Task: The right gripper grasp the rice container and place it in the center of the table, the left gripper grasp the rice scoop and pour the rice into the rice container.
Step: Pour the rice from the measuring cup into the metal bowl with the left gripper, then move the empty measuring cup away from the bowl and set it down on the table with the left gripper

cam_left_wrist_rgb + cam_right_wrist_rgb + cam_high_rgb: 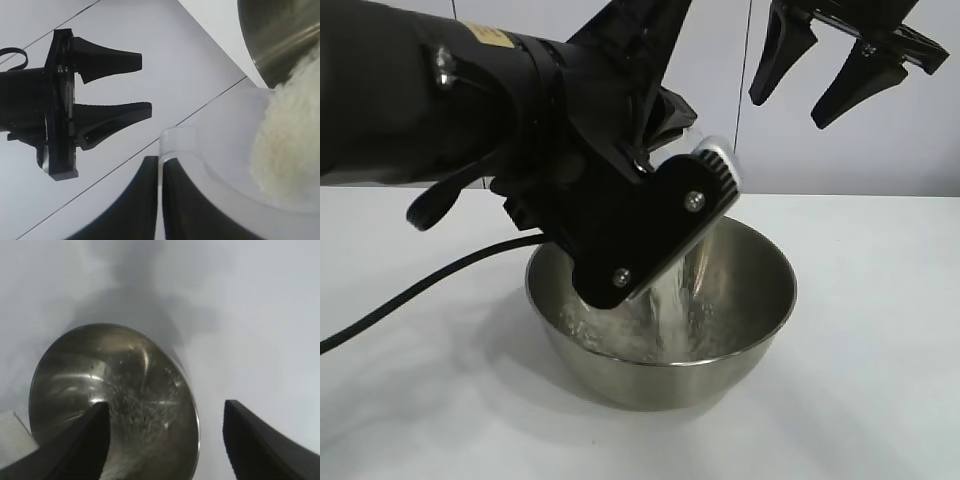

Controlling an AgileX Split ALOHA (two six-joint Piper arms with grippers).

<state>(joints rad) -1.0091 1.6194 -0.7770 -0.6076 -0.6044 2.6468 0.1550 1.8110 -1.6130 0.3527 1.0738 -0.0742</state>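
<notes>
- Tipping over the rice container (665,375), the rice scoop (235,170) sits pinched in the left tool (705,215), its mouth angled down into the bowl.
- The rice (290,145) slides toward the scoop's lip, directly above the bowl's inside (a thin stream is falling there).
- The container stands on the bench (880,380), near its middle.
- The right tool (830,75) hangs spread and empty above the far rim, well clear.

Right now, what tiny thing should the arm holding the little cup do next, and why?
Probably tip the rice scoop a little further. The left gripper is shut on its handle, holding it tilted over the rice container; rice is piled at the lip and spilling in, but plenty remains inside.
</notes>
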